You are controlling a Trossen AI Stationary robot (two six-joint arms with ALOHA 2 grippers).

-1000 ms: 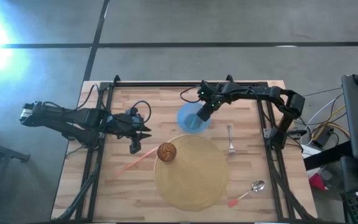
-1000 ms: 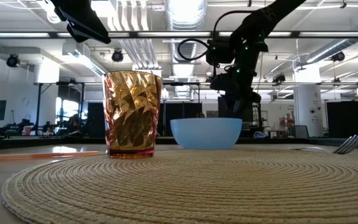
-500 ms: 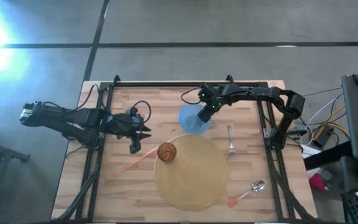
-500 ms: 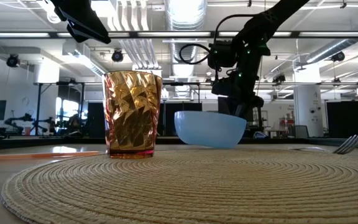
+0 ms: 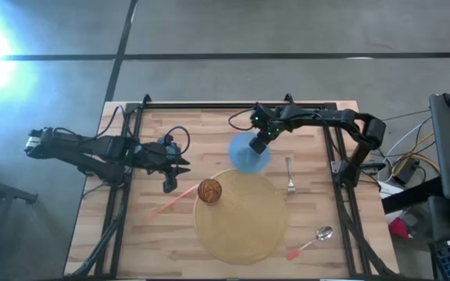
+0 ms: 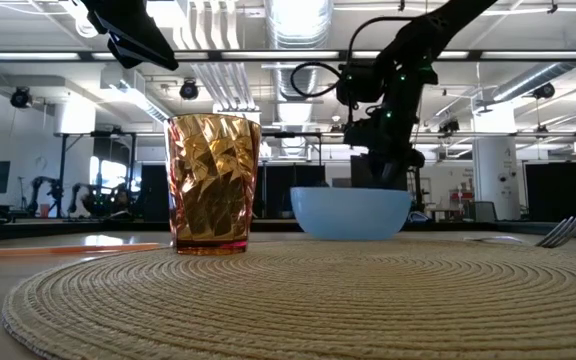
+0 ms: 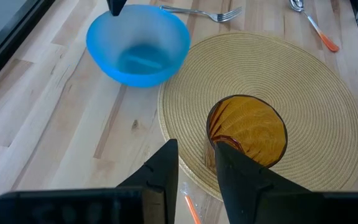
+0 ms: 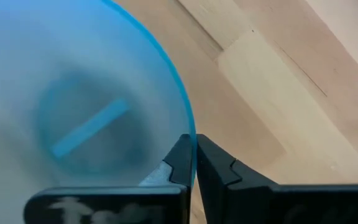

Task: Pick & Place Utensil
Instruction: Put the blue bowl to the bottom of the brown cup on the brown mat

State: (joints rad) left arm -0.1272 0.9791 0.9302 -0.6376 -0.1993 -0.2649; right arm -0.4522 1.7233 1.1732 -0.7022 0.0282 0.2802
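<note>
A blue bowl [image 5: 248, 154] stands just beyond the round woven placemat [image 5: 241, 222]; it also shows in the low view [image 6: 351, 212] and the right wrist view [image 8: 73, 112]. My right gripper [image 5: 260, 144] [image 8: 192, 149] is shut on its rim. An amber glass [image 5: 209, 190] [image 6: 213, 185] stands on the mat's left part. A fork [image 5: 290, 178] lies right of the mat, and a spoon [image 5: 312, 240] with an orange handle lies near the right front. My left gripper [image 5: 169, 184] [image 7: 196, 158] waits left of the glass, slightly open, holding nothing. My right gripper pinches the bowl's rim [image 8: 189, 127] on its far right side, one finger [image 8: 178, 160] inside the bowl and one [image 8: 215, 167] outside. The fingers come from above, pointing down. The bowl sits level in the low view, its base at about table height; whether it rests there, I cannot tell.
An orange stick [image 5: 165, 206] lies on the wood left of the mat, below my left gripper. Black frame rails [image 5: 123, 195] run along the table's left, right and far sides. Bare wood shows left of the bowl and along the near edge.
My right gripper has carried the bowl a little toward the table's right and near edge, closer to the mat. Half a second ago the bowl was tipped with one side raised; now it sits level again. The left arm kept still.
</note>
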